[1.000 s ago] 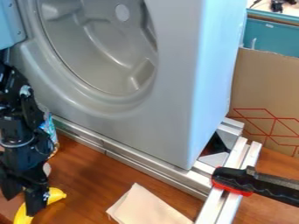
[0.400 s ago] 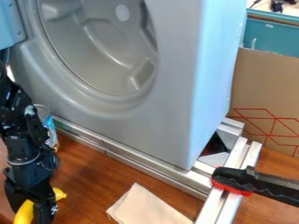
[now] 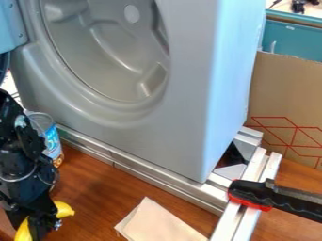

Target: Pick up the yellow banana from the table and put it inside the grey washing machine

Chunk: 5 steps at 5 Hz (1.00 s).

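Claw [image 3: 26, 229] at one banana [image 3: 64, 210], perhaps touching, one can [image 3: 52, 143], one cloth [image 3: 156, 223]

the black gripper [image 3: 25, 232] went down lower. the banana [image 3: 64, 210] slid a tiny bit. more of the can [image 3: 52, 144] peeked out.

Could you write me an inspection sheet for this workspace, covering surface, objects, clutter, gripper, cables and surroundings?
Surface: brown wood-look tabletop.
Job's things: yellow banana, partly hidden.
Clutter: can beside the arm; pale cloth.
Gripper: lower left, at the banana; grip cannot be told.
Cables: dark strand at left edge, possibly one.
Surroundings: grey unit with round recess, metal rails, black-and-red tool, cardboard.
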Each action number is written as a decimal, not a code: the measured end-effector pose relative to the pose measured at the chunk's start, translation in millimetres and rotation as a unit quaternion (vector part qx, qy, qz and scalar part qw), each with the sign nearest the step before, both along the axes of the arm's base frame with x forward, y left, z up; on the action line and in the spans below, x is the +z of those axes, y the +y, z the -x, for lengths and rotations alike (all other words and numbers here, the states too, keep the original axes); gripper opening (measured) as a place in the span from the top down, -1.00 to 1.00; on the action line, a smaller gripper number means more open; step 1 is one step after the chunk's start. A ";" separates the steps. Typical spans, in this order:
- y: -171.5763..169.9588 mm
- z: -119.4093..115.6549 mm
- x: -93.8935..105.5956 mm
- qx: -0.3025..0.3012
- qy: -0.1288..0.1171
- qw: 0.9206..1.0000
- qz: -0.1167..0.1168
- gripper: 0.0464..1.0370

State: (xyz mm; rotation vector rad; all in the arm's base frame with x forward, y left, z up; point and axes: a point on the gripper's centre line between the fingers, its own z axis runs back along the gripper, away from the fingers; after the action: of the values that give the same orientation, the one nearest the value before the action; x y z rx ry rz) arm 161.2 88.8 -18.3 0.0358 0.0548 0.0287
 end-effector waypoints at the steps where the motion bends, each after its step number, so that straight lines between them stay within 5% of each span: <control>1: -3.9 -5.9 16.2 0.014 -0.037 0.999 -0.007 0.02; 2: -22.4 -18.0 45.0 0.003 -0.100 0.995 -0.004 0.02; 3: -36.4 -29.3 74.1 0.004 -0.162 0.986 0.029 0.02; 5: -38.2 -57.1 112.9 0.017 -0.222 0.971 0.086 0.02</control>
State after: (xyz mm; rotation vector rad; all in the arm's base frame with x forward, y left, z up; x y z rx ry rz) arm 218.3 50.6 94.5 -0.1453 -0.3899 0.0660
